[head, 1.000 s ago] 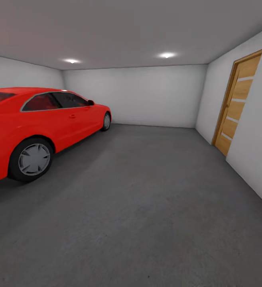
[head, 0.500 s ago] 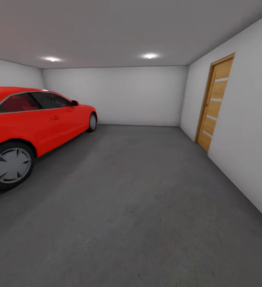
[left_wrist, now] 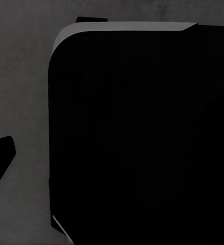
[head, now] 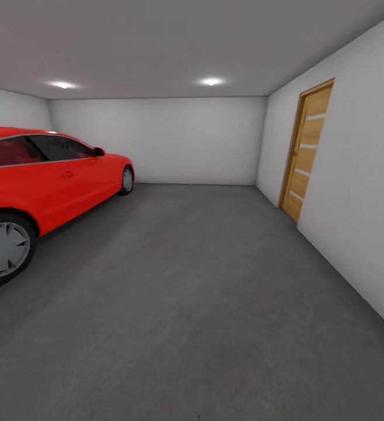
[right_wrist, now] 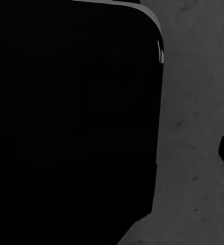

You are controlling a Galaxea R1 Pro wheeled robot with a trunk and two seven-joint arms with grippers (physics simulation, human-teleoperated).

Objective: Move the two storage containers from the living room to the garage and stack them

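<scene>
Containers are not to be seen from the head view, so where they are cannot be told. On the left, a red car (head: pixel 34 181) is parked. In the middle, the floor (head: pixel 192 304) is seen, dark grey and wide. On the right, a wooden door (head: pixel 305 155) is set in a white wall (head: pixel 361 193).

In the left wrist view, a big dark rounded shape (left_wrist: pixel 137 132) is seen over grey ground. The same kind of dark shape (right_wrist: pixel 71 117) is seen in the right wrist view. What these shapes are cannot be told. Whether each pincer is spread or pressed together cannot be told either.

The robot seems to be on its way through the garage. For this step to be done well, a path in the open middle should be kept, well apart from the car and the wall.

Compared with the earlier head pictures, the car and the door are both seen further left. The whole picture is shifted, so the camera is what has been turned, not the things.
</scene>
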